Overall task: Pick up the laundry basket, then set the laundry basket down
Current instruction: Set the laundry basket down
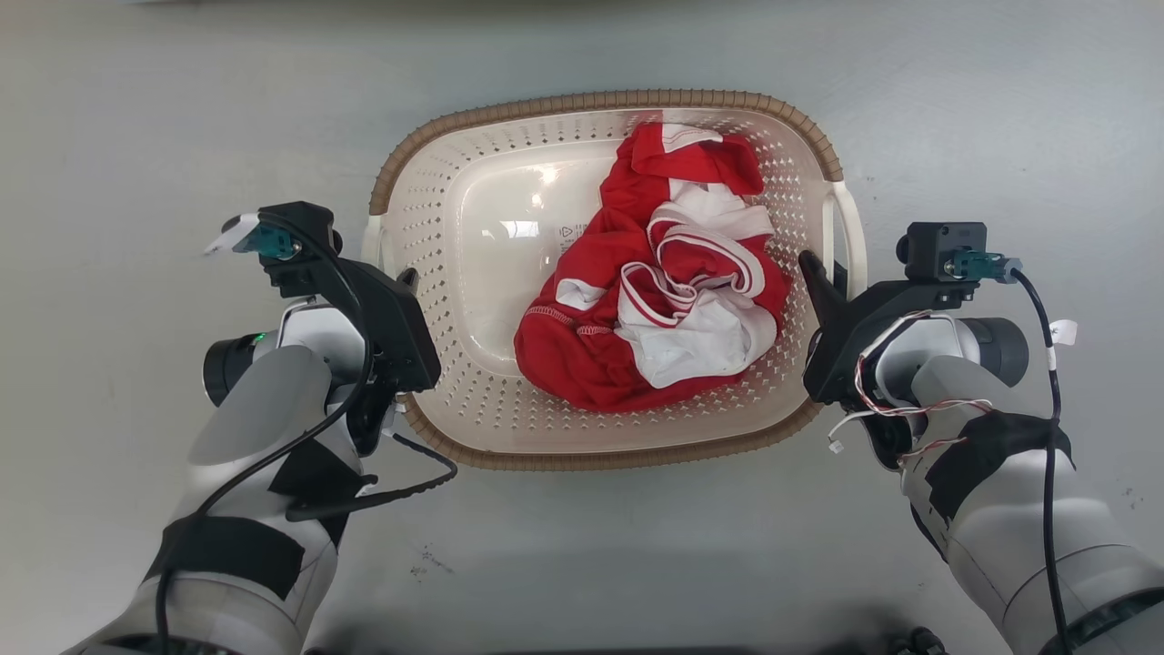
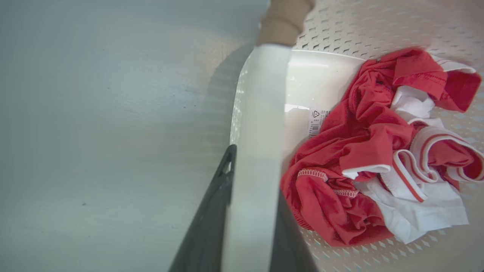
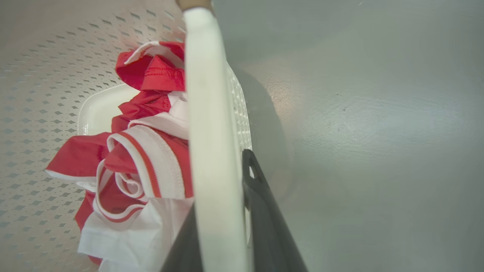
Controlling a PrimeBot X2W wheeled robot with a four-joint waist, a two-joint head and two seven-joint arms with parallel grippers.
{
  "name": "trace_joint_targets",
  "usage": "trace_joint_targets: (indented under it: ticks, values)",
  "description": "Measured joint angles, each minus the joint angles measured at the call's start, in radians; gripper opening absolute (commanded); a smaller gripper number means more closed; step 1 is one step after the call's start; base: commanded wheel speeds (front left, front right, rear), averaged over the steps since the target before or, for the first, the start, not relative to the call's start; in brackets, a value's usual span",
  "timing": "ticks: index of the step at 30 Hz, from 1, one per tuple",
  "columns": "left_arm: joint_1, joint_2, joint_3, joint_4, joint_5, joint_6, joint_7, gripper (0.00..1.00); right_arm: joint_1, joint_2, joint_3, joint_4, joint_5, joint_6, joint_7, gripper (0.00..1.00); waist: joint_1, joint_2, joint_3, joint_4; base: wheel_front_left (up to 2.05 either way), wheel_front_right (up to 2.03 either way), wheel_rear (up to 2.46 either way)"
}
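The laundry basket [image 1: 436, 182] is cream-white and perforated, with a brown woven-look rim. It sits in the middle of the head view and holds crumpled red and white clothes [image 1: 655, 291]. My left gripper [image 1: 405, 277] is at the basket's left white handle [image 1: 371, 241]. In the left wrist view that handle [image 2: 261, 113] runs between the two dark fingers of my left gripper [image 2: 257, 177], which is shut on it. My right gripper [image 1: 823, 273] is shut the same way on the right handle [image 1: 850, 227], shown close up as a handle [image 3: 211, 113] between the fingers of my right gripper [image 3: 219, 181]. I cannot tell whether the basket is off the floor.
A plain grey floor [image 1: 1000, 109] surrounds the basket on all sides. A loose black cable [image 1: 409, 482] hangs from my left forearm near the basket's front left corner.
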Motion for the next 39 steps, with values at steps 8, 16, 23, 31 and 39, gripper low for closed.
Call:
trace_joint_targets:
  ticks: [8,16,23,31,39]
  values:
    - [-0.009,0.003,0.004,0.013,-0.005,-0.009,-0.013,1.0,-0.009,0.0,0.017,0.007,-0.016,0.001,-0.014,0.38,0.0001,0.0001,-0.003,0.003,0.0,0.0,0.0]
    - [-0.009,0.019,-0.006,0.018,-0.012,-0.017,-0.025,1.0,-0.01,-0.007,0.021,0.009,-0.016,0.005,-0.044,1.0,0.0,0.0,-0.032,0.007,0.0,0.0,0.0]
    - [-0.007,0.019,-0.033,0.018,-0.01,-0.022,-0.053,1.0,-0.009,-0.006,0.029,0.013,-0.016,0.006,-0.069,1.0,0.0001,0.0,-0.071,0.008,0.0,0.0,0.0]
    - [0.019,0.019,-0.058,0.02,0.014,-0.016,-0.134,1.0,0.016,-0.008,0.022,0.014,-0.014,0.008,-0.105,1.0,0.0,0.0,-0.146,0.009,0.0,0.0,0.0]
    - [0.06,0.019,-0.069,0.02,0.026,-0.016,-0.23,1.0,0.064,-0.011,0.021,-0.004,-0.014,0.008,-0.123,1.0,0.0,0.0,-0.245,0.009,0.0,0.0,0.0]
